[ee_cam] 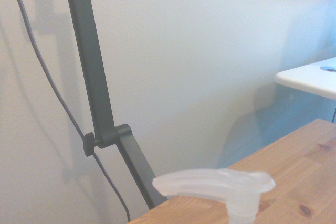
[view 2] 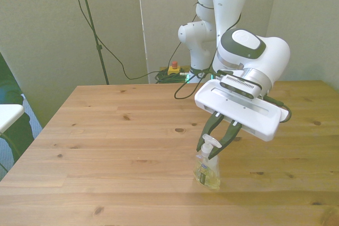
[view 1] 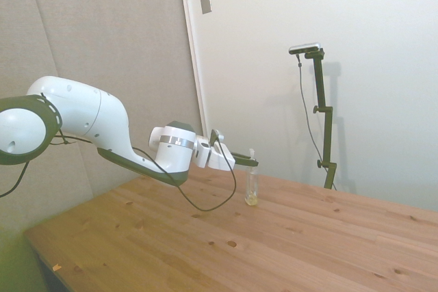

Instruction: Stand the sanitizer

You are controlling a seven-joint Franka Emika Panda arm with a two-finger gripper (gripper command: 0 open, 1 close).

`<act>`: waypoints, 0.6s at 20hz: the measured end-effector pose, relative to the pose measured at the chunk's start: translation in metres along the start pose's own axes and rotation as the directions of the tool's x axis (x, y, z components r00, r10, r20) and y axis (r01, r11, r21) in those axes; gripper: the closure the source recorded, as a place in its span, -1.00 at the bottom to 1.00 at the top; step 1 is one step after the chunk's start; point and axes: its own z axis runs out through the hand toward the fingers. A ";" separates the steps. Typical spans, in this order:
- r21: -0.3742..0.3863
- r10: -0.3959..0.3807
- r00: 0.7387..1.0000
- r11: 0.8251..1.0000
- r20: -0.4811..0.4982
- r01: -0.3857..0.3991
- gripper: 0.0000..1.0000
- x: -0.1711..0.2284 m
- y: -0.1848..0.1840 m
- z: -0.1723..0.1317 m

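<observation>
1. Wooden table (view 2: 106,130) carries the sanitizer (view 2: 207,170), which stands upright toward the front view's right.
2. Bottle label: dark green; its print is too small to read.
3. Gripper (view 2: 218,142): fingers nearly closed on either side of the white pump top's neck, clamping it.

A light wooden tabletop (view 2: 106,130) of knotted planks carries the sanitizer (view 2: 207,169), standing upright at the frame's lower middle-right in the front view.
</observation>
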 end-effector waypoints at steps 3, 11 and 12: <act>-0.001 -0.004 1.000 1.000 0.008 0.004 -1.00 -0.002 0.002 -0.003; -0.011 -0.011 0.999 1.000 0.041 0.011 -1.00 -0.005 0.012 -0.018; -0.012 -0.007 0.998 1.000 0.064 0.008 -1.00 -0.006 0.012 -0.024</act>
